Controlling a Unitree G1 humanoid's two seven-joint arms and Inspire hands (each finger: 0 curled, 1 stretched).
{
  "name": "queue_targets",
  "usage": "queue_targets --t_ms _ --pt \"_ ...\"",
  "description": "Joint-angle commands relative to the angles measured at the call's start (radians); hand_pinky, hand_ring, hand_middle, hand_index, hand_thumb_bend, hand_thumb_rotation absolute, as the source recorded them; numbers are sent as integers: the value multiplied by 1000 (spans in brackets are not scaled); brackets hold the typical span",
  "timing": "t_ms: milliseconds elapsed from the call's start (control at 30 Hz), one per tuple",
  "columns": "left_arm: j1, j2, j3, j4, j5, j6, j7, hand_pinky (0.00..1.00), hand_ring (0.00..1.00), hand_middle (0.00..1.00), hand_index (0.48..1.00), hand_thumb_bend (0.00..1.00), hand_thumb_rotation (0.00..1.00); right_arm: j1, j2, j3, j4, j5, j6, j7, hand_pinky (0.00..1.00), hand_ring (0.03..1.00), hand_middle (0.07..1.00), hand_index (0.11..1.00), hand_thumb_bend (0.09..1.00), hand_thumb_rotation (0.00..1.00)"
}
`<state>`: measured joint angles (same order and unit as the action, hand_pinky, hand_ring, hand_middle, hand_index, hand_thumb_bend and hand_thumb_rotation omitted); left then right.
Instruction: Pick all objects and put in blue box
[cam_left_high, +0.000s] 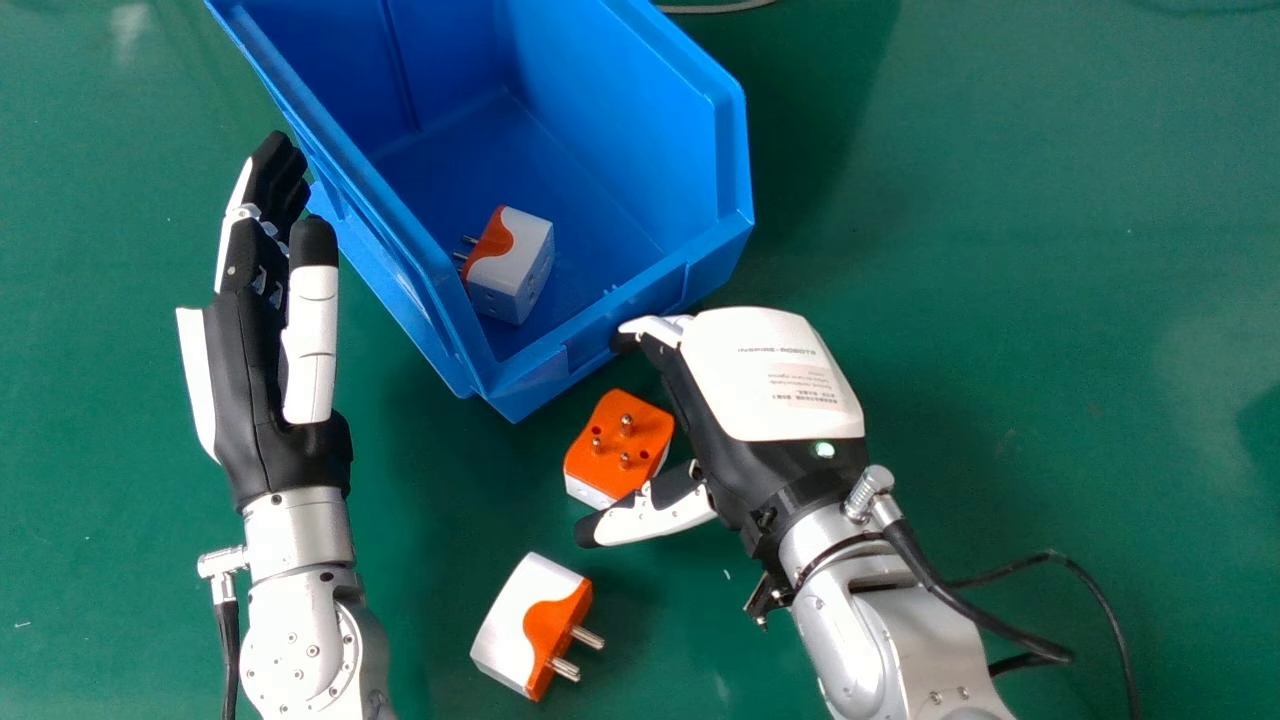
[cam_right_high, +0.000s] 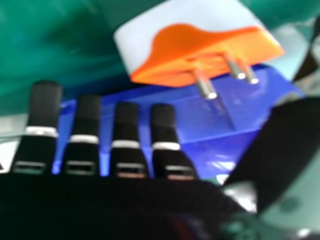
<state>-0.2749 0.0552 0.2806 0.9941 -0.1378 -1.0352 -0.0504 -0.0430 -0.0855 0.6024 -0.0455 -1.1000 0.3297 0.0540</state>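
In the head view my right hand (cam_left_high: 770, 380) is at the near corner of the blue box (cam_left_high: 600, 310), back up, its thumb beside an orange and white plug adapter (cam_left_high: 620, 445) lying pins up. The right hand view has my right hand's relaxed fingers (cam_right_high: 125, 140), with that adapter (cam_right_high: 200, 45) beyond them and the blue box (cam_right_high: 210, 115) behind. A second adapter (cam_left_high: 530, 620) lies on the table nearer the robot, pins sideways. Another adapter (cam_left_high: 512, 265) rests inside the box. My left hand (cam_left_high: 265, 350) is held along the box's left side, fingers straight, holding nothing.
The green table (cam_left_high: 1050, 250) extends around the box. A black cable (cam_left_high: 920, 570) hangs from the right wrist and loops over the table at the right. Part of a grey cable (cam_left_high: 715, 8) lies behind the box.
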Motion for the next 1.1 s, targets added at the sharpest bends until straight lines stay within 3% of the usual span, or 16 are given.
queue_targets --t_ms 0,633,800,933,1067 --pt "7 -2 -6 -11 3 -23 -5 913 924 909 869 810 812 -23 5 7 11 12 -14 -5 580 762 809 810 810 380" --pt "-6 -5 -4 -9 -3 -11 -8 914 926 910 868 809 807 -108 -4 45 145 33 -11 12 566 722 765 775 811 355" --pt "-12 -3 -3 -7 -7 -10 -14 917 927 910 867 817 804 -124 -17 69 131 2 36 84 528 675 725 742 823 349" --pt "-14 -2 -1 -12 -12 -5 -18 919 928 912 867 820 803 -137 -32 91 90 -42 93 213 455 574 656 731 846 337" --pt "-14 -1 -1 -13 -23 -3 -28 924 930 913 869 823 798 -123 -54 93 20 -61 116 294 413 522 610 700 860 332"
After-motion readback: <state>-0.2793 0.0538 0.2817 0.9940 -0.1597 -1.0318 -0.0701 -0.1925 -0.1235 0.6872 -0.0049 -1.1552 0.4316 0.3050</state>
